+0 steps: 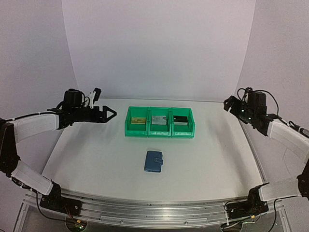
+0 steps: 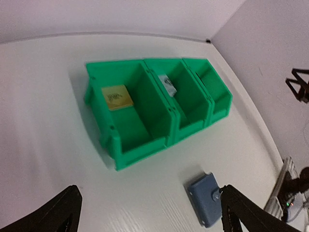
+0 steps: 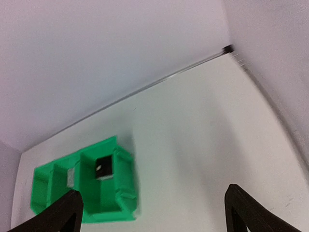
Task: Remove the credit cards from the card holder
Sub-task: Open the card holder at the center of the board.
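Credit cards (image 1: 158, 119) are found sorted singly into the green bins (image 1: 160, 131): gold-yellow left, silver-grey centre, black right, so extraction is judged complete. The card holder (image 1: 154, 161) is laid shut on the table (image 1: 87, 159), just before the bins. Left gripper (image 1: 112, 114) and right gripper (image 1: 227, 104) are held raised, fully spread and empty, clear of the work.

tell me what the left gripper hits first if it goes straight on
Most likely the leftmost green bin, holding the gold card: the left gripper points at it. It is held well above the table, so it is unlikely to land short.
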You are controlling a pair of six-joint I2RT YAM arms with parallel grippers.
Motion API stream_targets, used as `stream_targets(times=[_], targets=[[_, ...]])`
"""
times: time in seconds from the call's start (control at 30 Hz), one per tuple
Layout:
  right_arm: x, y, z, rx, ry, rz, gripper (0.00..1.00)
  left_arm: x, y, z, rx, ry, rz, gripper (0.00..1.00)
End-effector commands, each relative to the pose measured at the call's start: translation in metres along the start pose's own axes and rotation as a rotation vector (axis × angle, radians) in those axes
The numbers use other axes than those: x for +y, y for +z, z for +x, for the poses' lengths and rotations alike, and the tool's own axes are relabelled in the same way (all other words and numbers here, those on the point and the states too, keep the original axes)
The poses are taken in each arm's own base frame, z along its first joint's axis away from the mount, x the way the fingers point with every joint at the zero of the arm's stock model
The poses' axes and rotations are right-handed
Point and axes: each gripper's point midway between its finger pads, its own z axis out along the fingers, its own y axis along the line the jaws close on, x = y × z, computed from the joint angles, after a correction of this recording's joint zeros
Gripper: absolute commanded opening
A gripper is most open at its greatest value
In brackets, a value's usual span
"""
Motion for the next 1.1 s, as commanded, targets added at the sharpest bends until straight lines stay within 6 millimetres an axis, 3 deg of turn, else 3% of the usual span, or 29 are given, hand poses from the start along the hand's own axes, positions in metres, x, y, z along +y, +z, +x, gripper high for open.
stream_targets(times=[0.0,0.17,0.23,0.33,0.4,0.57,0.63,1.07], targets=[[0.059,-0.019,0.095,0.401,-0.045,0.044,0.98,-0.048,0.019,0.075,0.378,-0.206,0.115,1.0],[0.135,-0.034,0.176,0.594,-0.169,0.057,0.9,-0.074,0.046,0.095,0.485,-0.316,0.214,0.99],[0.162,-0.036,0.209,0.647,-0.219,0.059,0.9,-0.086,0.057,0.116,0.555,-0.332,0.226,0.95],[0.189,-0.04,0.259,0.721,-0.269,0.053,0.91,-0.105,0.066,0.145,0.634,-0.332,0.24,0.87],[0.201,-0.036,0.29,0.785,-0.29,0.049,0.89,-0.105,0.074,0.157,0.669,-0.367,0.235,0.83],[0.221,-0.03,0.333,0.839,-0.345,0.039,0.72,-0.104,0.095,0.171,0.717,-0.434,0.252,0.73],[0.223,-0.028,0.345,0.861,-0.363,0.046,0.71,-0.106,0.101,0.174,0.717,-0.443,0.256,0.72],[0.203,-0.03,0.394,0.964,-0.458,0.124,0.48,-0.094,0.123,0.22,0.842,-0.533,0.192,0.59]])
